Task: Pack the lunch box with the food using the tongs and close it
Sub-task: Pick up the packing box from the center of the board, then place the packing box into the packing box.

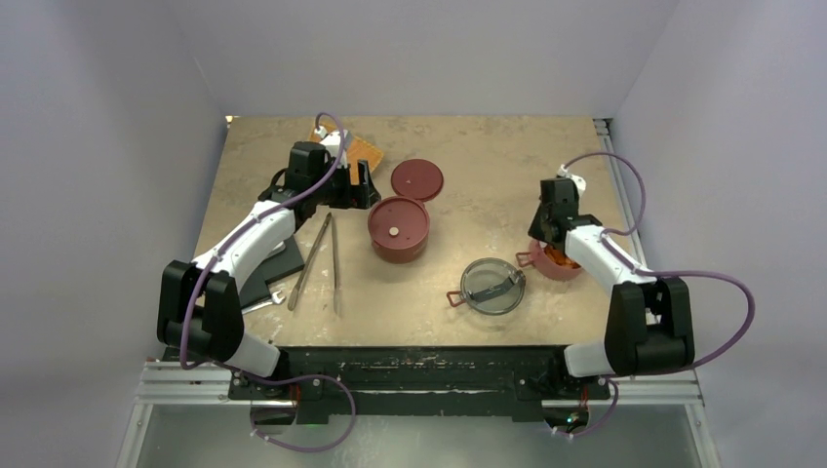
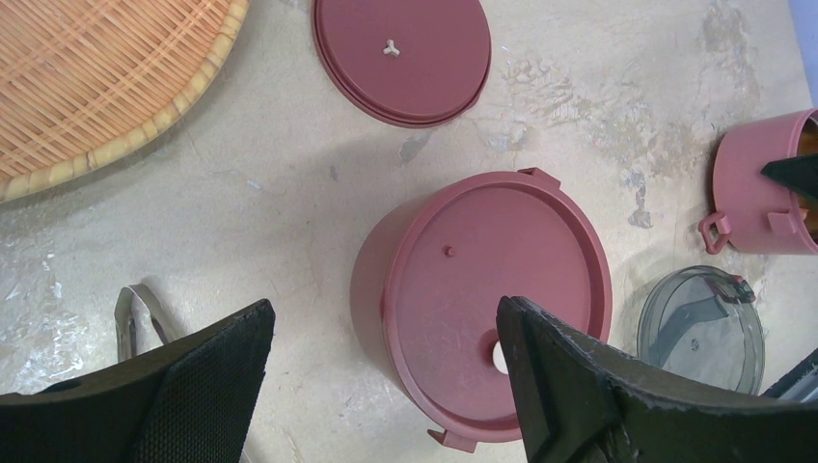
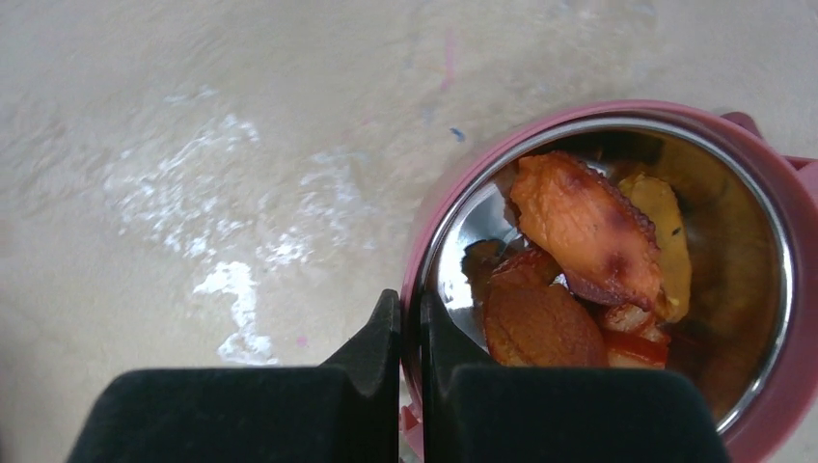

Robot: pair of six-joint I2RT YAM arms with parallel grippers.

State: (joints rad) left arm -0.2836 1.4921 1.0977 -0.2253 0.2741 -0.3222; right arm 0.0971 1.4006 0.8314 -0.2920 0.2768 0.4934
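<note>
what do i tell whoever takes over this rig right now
Left end effector: open, above the lidded bowl, holding nothing.
Right end effector: shut on the rim of the open bowl.
Tongs lie on the table left of the lidded bowl. The spare disc lid is behind it, and the clear top lid is between the bowls.
Done: food in the open bowl.
Left: lid it, stack the bowls, fit the clear top lid.

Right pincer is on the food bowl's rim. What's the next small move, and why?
Probably lift the food bowl just clear of the table: the right pincer is shut over its rim, one finger inside, one outside, and the covered bowl it would likely stack on stands apart across the table.
</note>
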